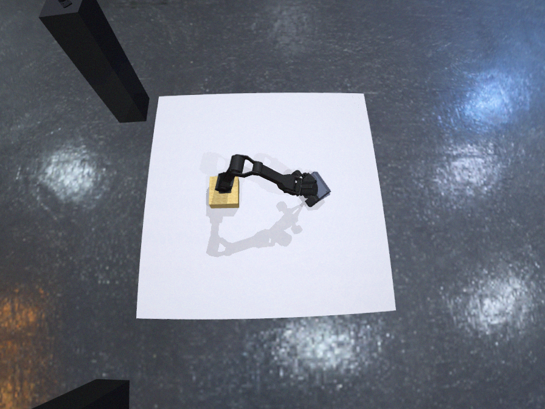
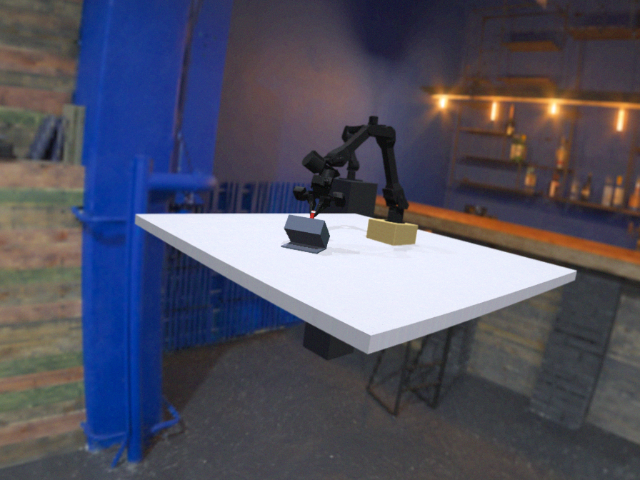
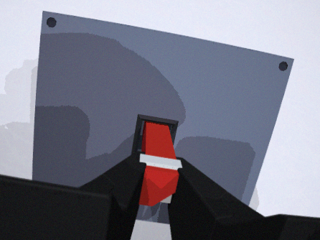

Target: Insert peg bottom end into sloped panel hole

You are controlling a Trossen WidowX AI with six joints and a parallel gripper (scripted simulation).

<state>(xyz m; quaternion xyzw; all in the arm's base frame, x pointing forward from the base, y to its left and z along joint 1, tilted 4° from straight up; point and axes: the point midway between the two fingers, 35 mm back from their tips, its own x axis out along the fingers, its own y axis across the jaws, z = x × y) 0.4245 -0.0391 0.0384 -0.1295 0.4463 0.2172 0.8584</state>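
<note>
My gripper [image 3: 157, 164] [image 2: 315, 211] is shut on the red peg [image 3: 158, 139] [image 2: 312, 214], which has flat sides and a white band near the fingers. The panel [image 3: 222, 90] [image 2: 305, 224] [image 1: 322, 185] is blue-grey and sloped. In the wrist view the peg's far end lies within the outline of the panel's square, dark-rimmed hole [image 3: 135, 137]. Dark gaps show at the left and right of the peg there. How deep the end sits is hidden. In the top view the arm's wrist covers the peg and the hole.
The arm's base stands on a yellow wooden block [image 1: 223, 199] [image 2: 391, 232] on the white table [image 1: 263, 281] [image 2: 427, 287]. The panel's flat foot [image 2: 303, 247] rests on the table. A dark pillar [image 1: 90, 58] stands beyond the table's edge.
</note>
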